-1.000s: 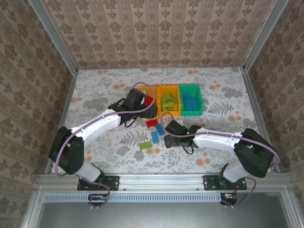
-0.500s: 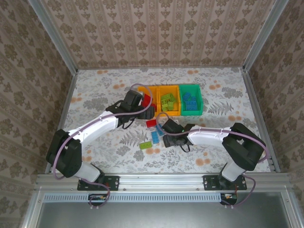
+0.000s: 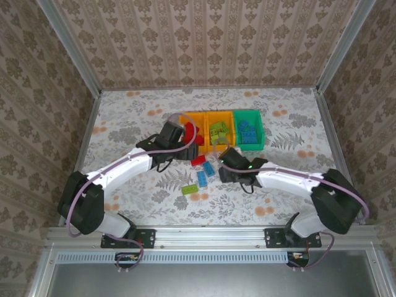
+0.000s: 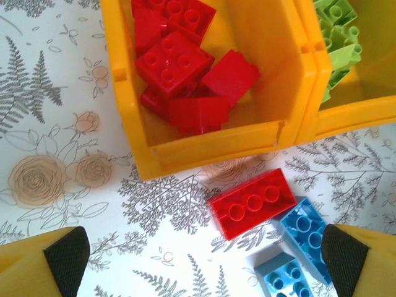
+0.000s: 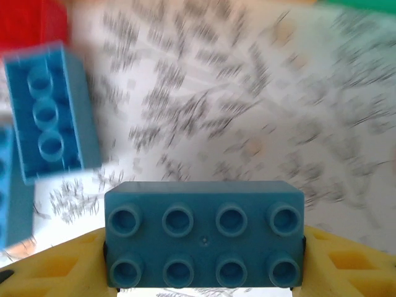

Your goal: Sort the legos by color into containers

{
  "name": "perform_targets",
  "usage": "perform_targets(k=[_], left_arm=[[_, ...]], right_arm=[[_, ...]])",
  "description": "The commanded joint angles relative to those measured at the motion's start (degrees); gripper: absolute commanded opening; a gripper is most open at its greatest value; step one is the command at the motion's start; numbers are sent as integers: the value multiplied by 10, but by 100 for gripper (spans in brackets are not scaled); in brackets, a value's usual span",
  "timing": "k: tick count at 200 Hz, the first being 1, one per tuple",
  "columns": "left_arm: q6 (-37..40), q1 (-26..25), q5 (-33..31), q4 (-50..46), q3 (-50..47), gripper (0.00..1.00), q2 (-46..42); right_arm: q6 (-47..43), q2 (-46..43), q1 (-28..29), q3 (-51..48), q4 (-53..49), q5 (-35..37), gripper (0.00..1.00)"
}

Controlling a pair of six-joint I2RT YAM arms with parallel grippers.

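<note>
One blue brick (image 5: 204, 232) sits clamped in the right pincer (image 5: 204, 272), plain in its wrist view. From above, the green bin (image 3: 250, 147) holding the blues (image 3: 246, 131) lies beyond that pincer, rightward: lift clear of the rim before letting go. Left pincer (image 4: 204, 257) hangs apart, a loose red brick (image 4: 252, 202) on the bench (image 4: 55, 124) just ahead of its tips.

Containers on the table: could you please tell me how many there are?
3, side by side in a row: the left orange-yellow bin, the middle orange-yellow bin and the green bin on the right. None seems hidden.
</note>
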Motion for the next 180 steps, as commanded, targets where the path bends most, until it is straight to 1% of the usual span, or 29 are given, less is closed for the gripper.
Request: perform_targets(k=[1,26,54,71,94,120,133,149,156,165,180], left_arm=[[11,-9,-19,-28,-15,100,-23],[26,-36,-30,-41,-22,100,-20],[49,-75,-42,-53,-29,100,-10],[60,-102,-45,-59,-34,100,-4],[63,-130,-54,-71,-41,98,2],[56,-149,-44,-73,-52,96,2],[51,-155,-31,-68,-58,95,2],[43,-161,-22,-69,-61,94,6],[39,-163,-22,-70,-61,93,7],[34,-165,-18,-68,-62,93,9],[30,-167,-9,-66,-63,91,13]], right_arm=[[-21,-43,-61,13,-28,15,54],[-54,-23,-143,70,-42,-7,53],[-81,64,-206,157,-64,-31,53],[-87,115,-231,205,-73,-43,53],[-91,179,-250,265,-92,-53,53],[-87,231,-261,319,-118,-53,55],[-84,248,-262,334,-120,-51,59],[-83,264,-261,350,-126,-53,62],[-82,270,-262,357,-130,-51,65],[-80,276,-261,362,-135,-50,72],[-75,274,-261,359,-131,-53,78]])
